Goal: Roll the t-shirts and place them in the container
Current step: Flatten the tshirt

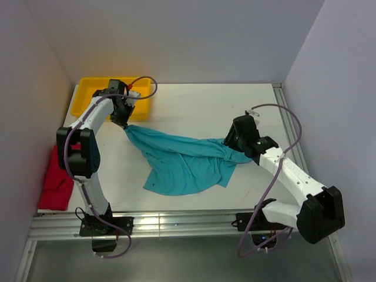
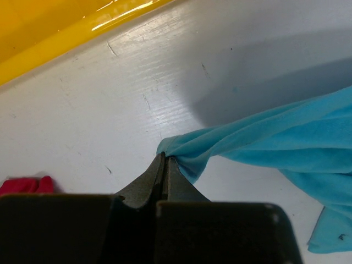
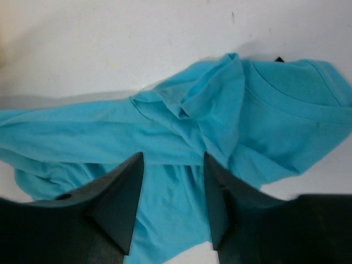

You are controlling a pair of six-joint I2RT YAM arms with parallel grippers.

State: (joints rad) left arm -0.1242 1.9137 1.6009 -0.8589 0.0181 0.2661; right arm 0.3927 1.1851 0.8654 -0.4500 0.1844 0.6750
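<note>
Top cam is looking down from behind the arm bases [image 1: 103, 226], covering the whole surface [image 1: 205, 111]. Wrist cams are riding close behind left gripper [image 2: 164, 158] and right gripper [image 3: 172, 159], facing forward; all three are sharing the teal t-shirt [image 1: 182, 161].

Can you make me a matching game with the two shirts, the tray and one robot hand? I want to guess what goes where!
Things
1. teal t-shirt
2. red t-shirt
3. yellow tray
4. left gripper

Places or states
A. at the far left corner of the table
B. lying crumpled in the middle of the table
C. shut on a pinch of cloth
D. heaped by the table's left edge

Pairs: 1-B, 2-D, 3-A, 4-C
</note>
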